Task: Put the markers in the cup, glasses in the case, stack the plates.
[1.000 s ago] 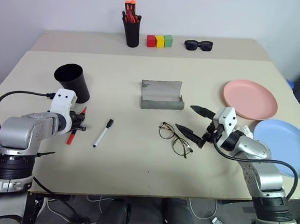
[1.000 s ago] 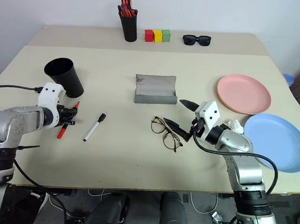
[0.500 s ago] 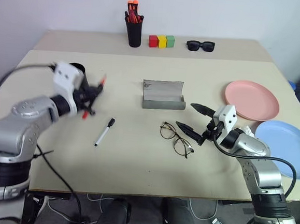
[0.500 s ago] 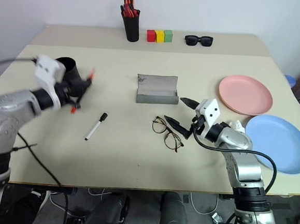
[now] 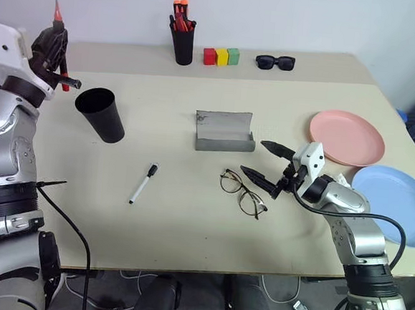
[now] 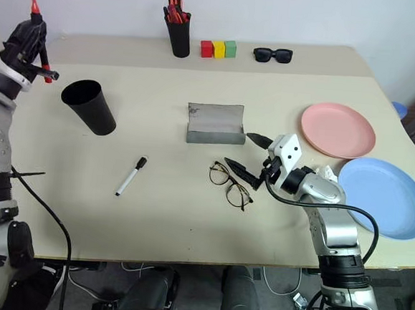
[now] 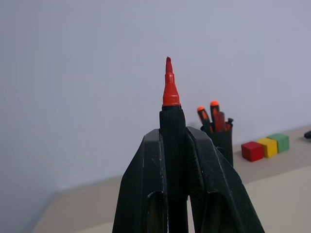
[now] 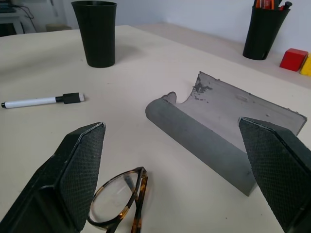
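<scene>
The left gripper (image 5: 52, 41) clamps the black, red-tipped marker (image 7: 171, 121) between its fingers, tip pointing up, held high above the table (image 5: 188, 218) and off to the far left of the black cup (image 5: 100, 114), which stands upright and open-mouthed. The right gripper (image 5: 263, 163) hangs with its fingers spread wide and nothing between them, just over the wire-framed glasses (image 5: 243, 192), with the open grey case (image 5: 224, 131) just beyond. The white marker with the black cap (image 5: 143, 184) lies on the table between cup and glasses; the pink plate (image 5: 346, 137) and blue plate (image 5: 396, 202) sit side by side at the right, unstacked. The risk ahead: the marker rides tip-up and away from the cup's mouth, so a release before it is tilted and brought over the rim would likely send it to the table or floor, or knock the light cup over. How much of the marker's lower end sits inside the fingers is hidden.
</scene>
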